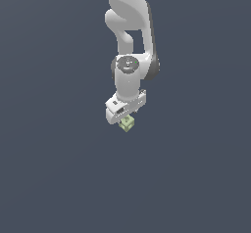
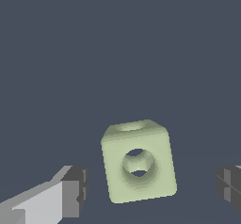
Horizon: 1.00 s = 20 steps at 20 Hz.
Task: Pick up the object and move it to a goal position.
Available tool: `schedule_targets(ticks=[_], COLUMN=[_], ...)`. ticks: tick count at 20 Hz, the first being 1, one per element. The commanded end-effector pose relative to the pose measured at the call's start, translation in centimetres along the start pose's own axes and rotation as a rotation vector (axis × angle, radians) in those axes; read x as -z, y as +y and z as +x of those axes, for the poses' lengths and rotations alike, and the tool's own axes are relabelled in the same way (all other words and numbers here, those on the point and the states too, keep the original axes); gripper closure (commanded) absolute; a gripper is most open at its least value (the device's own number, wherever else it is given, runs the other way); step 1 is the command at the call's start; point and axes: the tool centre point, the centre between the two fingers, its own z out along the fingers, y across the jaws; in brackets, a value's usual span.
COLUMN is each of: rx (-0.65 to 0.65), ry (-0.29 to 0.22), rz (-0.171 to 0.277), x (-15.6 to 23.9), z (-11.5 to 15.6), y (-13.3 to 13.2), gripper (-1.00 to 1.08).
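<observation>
dark blue-grey backdrop, cube [image 2: 139,165] between spread pincer [image 2: 153,188] fingers

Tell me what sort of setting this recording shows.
Most likely a bare simulated test scene, not a real room: a flat, uniform slate-grey surface fills both views, with only the smoothly rendered white Panda arm and one pale yellow-green holed cube sitting between the open gripper fingers.

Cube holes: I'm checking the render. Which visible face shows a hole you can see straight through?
The large face of the cube toward the wrist camera; the adjoining face's hole is only a shallow oval.
</observation>
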Motion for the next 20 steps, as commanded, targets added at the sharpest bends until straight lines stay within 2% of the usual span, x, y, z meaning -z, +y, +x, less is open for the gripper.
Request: schedule_targets(ticks=[1,9,20], rx=[0.053,0.147,0.155], ry=[0.001,0.002,0.002], rz=[-0.003,-0.008,-0.008], x=[-0.5,-1.3,-2.5], z=[-0.3,-1.0,-1.1], y=[-0.1,-0.3,-0.3], gripper=[-0.92,-0.92,-0.92])
